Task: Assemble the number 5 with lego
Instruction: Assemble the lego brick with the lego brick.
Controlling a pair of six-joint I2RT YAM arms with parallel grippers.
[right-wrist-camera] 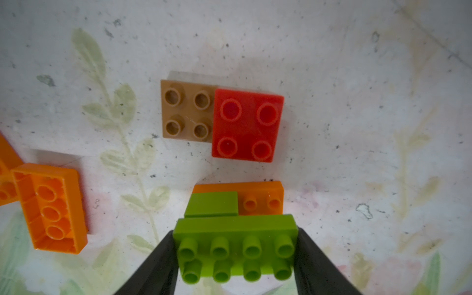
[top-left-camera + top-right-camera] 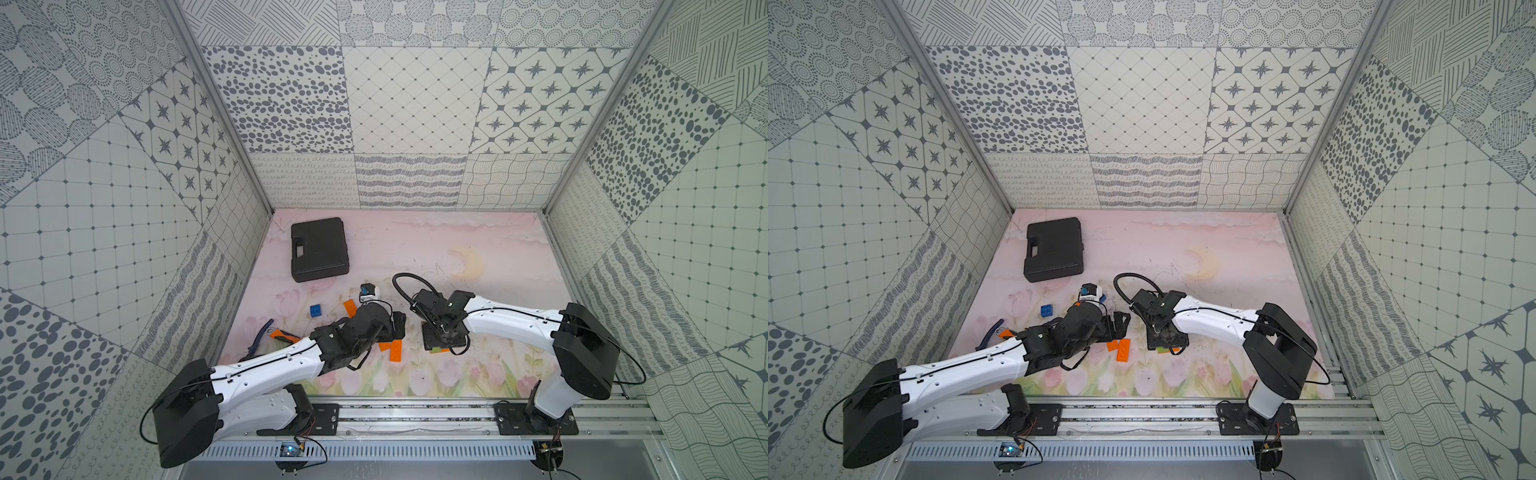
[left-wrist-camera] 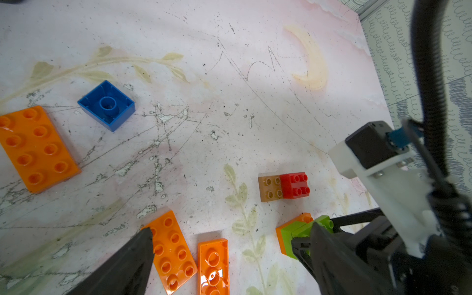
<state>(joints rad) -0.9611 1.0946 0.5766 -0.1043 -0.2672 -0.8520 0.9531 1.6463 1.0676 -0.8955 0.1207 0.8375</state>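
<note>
well, at far left lies the orange-handled wrench, the black case farther back; then a blue square brick and an orange oblong; the left gripper hangs with jaws wide apart, holding nothing, over two more orange bricks; rightward a red square sits on one end of a brown oblong; the right gripper is clamped on a green oblong, just beside a green square on an orange plate.

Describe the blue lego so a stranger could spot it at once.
Start at the black case at the far left of the mat. Just in front of it, toward the near edge, lies the blue lego. It is the only blue brick: square, hollow side up.
</note>
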